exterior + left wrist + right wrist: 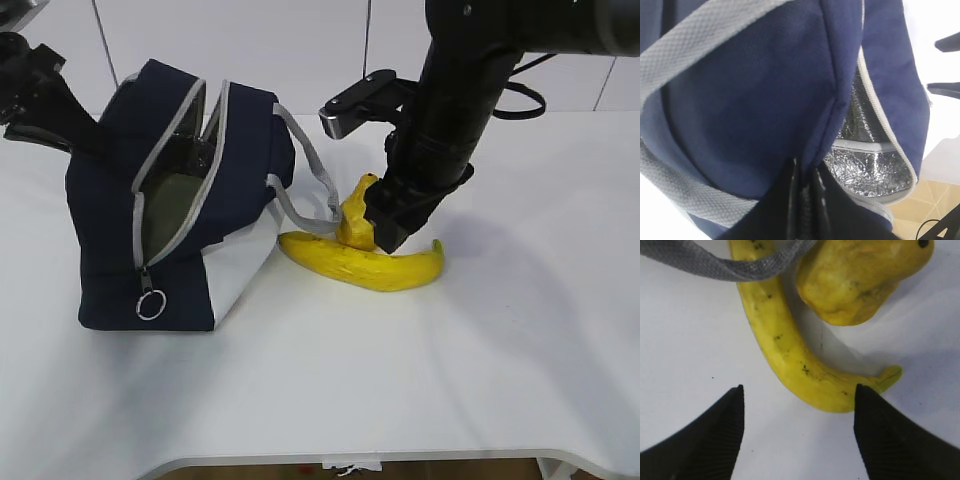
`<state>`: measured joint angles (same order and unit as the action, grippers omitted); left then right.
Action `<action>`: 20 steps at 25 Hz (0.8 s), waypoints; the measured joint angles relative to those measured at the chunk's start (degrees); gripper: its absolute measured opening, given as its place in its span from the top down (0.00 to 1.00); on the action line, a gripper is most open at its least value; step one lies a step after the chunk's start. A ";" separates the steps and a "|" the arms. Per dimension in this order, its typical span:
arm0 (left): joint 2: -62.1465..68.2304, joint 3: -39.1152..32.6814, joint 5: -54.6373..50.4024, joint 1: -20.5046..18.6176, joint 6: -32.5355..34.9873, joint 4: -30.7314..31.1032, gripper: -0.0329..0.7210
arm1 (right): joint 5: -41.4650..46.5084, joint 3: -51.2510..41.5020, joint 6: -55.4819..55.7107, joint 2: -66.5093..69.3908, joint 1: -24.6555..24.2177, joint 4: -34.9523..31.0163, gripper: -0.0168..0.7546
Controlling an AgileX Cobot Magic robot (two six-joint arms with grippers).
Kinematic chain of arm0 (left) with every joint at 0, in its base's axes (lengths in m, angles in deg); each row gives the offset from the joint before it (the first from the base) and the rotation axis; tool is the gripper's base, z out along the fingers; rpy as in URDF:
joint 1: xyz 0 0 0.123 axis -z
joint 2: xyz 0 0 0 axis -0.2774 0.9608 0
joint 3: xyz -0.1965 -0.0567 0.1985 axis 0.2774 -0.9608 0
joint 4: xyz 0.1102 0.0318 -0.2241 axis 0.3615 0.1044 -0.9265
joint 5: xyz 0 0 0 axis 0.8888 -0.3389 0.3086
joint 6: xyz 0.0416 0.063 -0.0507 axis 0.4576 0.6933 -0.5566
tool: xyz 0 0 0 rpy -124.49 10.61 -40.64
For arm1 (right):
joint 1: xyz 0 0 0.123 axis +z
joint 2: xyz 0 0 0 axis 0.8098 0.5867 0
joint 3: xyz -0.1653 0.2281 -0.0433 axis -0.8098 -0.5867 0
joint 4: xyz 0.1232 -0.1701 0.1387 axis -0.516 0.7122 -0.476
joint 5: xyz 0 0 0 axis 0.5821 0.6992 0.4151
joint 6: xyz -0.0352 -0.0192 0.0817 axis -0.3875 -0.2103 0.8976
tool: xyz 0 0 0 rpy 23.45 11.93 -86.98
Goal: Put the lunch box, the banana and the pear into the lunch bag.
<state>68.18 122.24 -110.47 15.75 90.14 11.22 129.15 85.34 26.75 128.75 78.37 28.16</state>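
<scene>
Banana (pixel 790 355): lies on the white desk (pixel 480 380), its greenish tip beside one finger of the right claw (pixel 797 405).
Right claw: spread wide, holding nothing, low over the banana.
Pear (pixel 860 277): just behind the banana, touching it.
Lunch bag (pixel 170 200): left of the fruit, zipper open, grey handle (pixel 730 262) draped over the banana.
Left claw (pixel 805 200): pinched shut on the lunch bag's navy fabric edge.
Room: bare desk in front and right.
Textures: crinkled silver lining (pixel 865 165); speckled yellow skins.
</scene>
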 joint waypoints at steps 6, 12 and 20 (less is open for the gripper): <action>0.00 0.00 0.00 0.00 0.00 0.47 0.94 | -1.87 0.00 0.00 3.00 0.00 0.00 0.29; 0.00 0.00 0.00 0.00 0.00 1.68 0.94 | -4.40 -0.23 -0.60 5.72 0.00 1.09 0.29; 0.00 0.00 0.00 0.00 0.00 1.78 0.94 | -5.72 -0.23 -0.98 8.74 0.00 1.63 0.29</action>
<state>68.18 122.24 -110.47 15.75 90.14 13.00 123.43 85.11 25.78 137.49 78.37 29.80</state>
